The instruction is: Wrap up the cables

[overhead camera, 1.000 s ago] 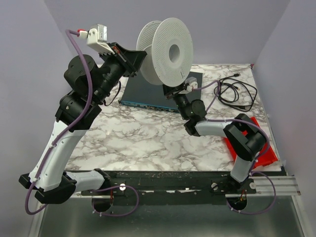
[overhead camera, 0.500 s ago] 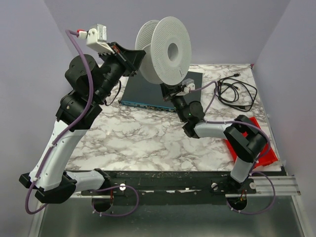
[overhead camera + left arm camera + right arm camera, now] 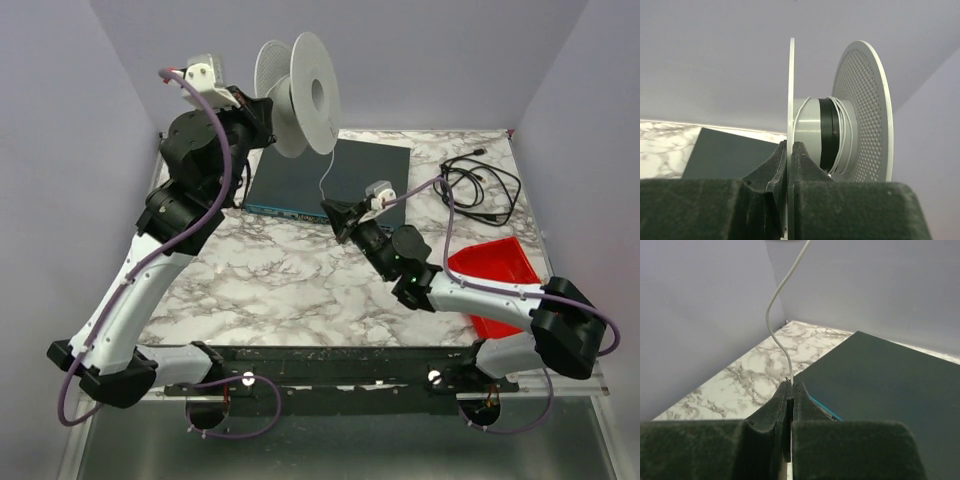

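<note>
Two-arm spooling, top and wrist views. My left gripper (image 3: 789,150) is clamped on the near flange of the white spool (image 3: 300,95) and holds it in the air above the far left of the marble table (image 3: 270,270). Compared with a second ago, I have swung the spool to the left and turned it, so it now shows a narrower flange face from above.

My right gripper (image 3: 791,387) has drawn back from just under the spool to a spot over the near edge of the dark flat box (image 3: 370,170). Its jaws, partly apart a second ago, are now pinched together on the thin white wire (image 3: 776,325). The wire rises from my fingertips in a loose curve to the spool hub, where a few turns (image 3: 842,135) already lie.

I judge that this gives me a fresh grip lower on the wire, ready to guide another turn. The wrapping is at an early stage.

Count:
- one spool, with two flanges
- one white wire
- one dark box
- one red bin (image 3: 495,265), still partly covered by my right arm
- black cords (image 3: 480,185) coiled at the far right, possibly two; the tangle is too small to separate
</note>
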`<state>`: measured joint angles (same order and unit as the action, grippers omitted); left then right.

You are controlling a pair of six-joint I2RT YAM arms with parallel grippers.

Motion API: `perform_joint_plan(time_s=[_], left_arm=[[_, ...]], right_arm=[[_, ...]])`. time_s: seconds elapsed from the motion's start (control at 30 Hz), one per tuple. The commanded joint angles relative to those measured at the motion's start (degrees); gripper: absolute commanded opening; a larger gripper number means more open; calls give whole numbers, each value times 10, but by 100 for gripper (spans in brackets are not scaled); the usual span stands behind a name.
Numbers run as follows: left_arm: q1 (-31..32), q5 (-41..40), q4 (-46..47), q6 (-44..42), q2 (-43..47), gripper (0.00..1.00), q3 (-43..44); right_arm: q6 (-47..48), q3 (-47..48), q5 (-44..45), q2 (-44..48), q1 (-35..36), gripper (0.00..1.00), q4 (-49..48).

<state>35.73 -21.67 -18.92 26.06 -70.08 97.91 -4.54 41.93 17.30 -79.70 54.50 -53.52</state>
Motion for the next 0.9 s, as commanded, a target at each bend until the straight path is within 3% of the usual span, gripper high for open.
perform_joint_plan(time_s=[0.0, 0.23, 0.4, 0.67, 0.87], left_arm=[[0, -75, 79, -52, -31, 0, -23], [5, -112, 62, -70, -90, 0, -23], [5, -113, 64, -78, -101, 0, -49], [10, -86, 60, -94, -101, 0, -83], [21, -77, 60, -116, -94, 0, -104]], right_arm=[[-4, 57, -2, 36, 13, 1, 184], [14, 166, -36, 43, 26, 1, 344], [66, 217, 14, 51, 26, 1, 403], [141, 291, 68, 50, 25, 1, 441], [153, 357, 53, 27, -9, 1, 465]])
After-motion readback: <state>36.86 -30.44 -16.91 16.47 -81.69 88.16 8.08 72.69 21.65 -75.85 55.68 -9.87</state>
